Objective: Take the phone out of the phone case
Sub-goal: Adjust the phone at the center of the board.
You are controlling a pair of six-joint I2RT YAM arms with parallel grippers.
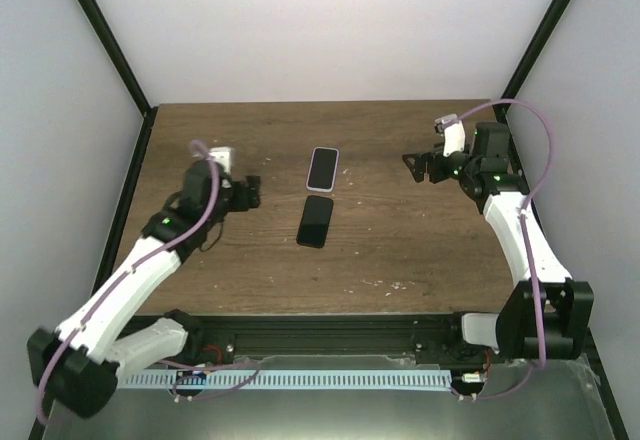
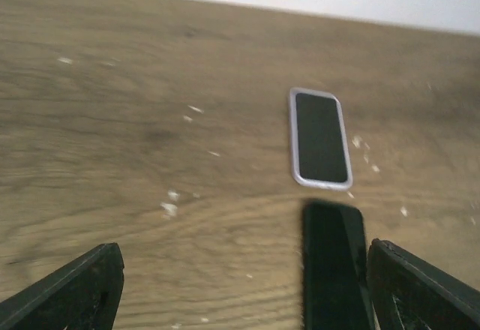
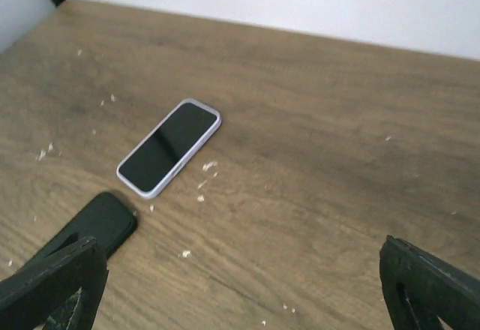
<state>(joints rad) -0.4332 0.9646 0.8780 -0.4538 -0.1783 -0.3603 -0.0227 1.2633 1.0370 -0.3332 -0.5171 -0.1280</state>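
Just starting. Left and right jaws wide open, empty. Next: reach for the phone (image 1: 323, 168) in the phone case (image 2: 322, 185), not the plain black phone (image 1: 315, 221).

Black phone (image 1: 322, 168) flat inside lilac case (image 1: 311, 166)

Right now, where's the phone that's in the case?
In the top external view the phone lies near the middle of the table, just beyond the plain black phone, with its pale phone case on.
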